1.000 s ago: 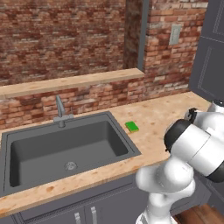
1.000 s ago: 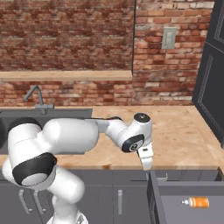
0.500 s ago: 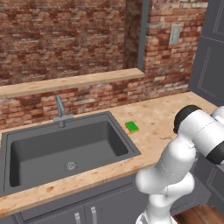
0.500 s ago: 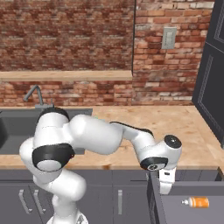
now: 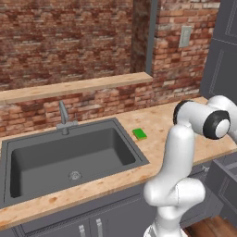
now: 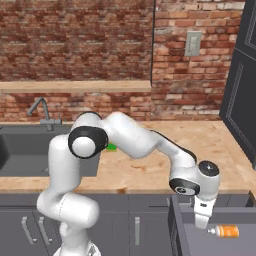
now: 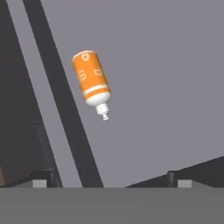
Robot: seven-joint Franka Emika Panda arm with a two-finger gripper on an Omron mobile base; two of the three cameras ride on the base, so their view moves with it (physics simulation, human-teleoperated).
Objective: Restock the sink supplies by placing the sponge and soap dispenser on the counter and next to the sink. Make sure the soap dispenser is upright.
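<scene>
The orange soap dispenser [image 6: 225, 230] lies on its side on the floor of an open drawer [image 6: 176, 215] below the counter [image 6: 140, 170]. My gripper [image 6: 202, 220] hangs open just above the drawer, a little left of the bottle, with nothing between its fingers. In the hand view the soap dispenser [image 7: 91, 81] lies flat ahead of my gripper [image 7: 109, 179], its white pump end pointing toward the fingertips [image 7: 43, 177]. The green sponge [image 5: 140, 134] rests on the counter [image 5: 157, 120] just right of the sink [image 5: 69, 152]. In the right base view the sponge [image 6: 111, 147] peeks out behind my arm.
A grey faucet [image 5: 63, 118] stands behind the sink. A wooden shelf [image 5: 78, 86] runs along the brick wall. Dark tall cabinets [image 6: 242, 100] close off the right end of the counter. The open drawer [image 5: 227, 178] juts out at the lower right.
My arm has swung right and down, from over the counter's front edge to just above the open drawer. The gripper has stayed open.
</scene>
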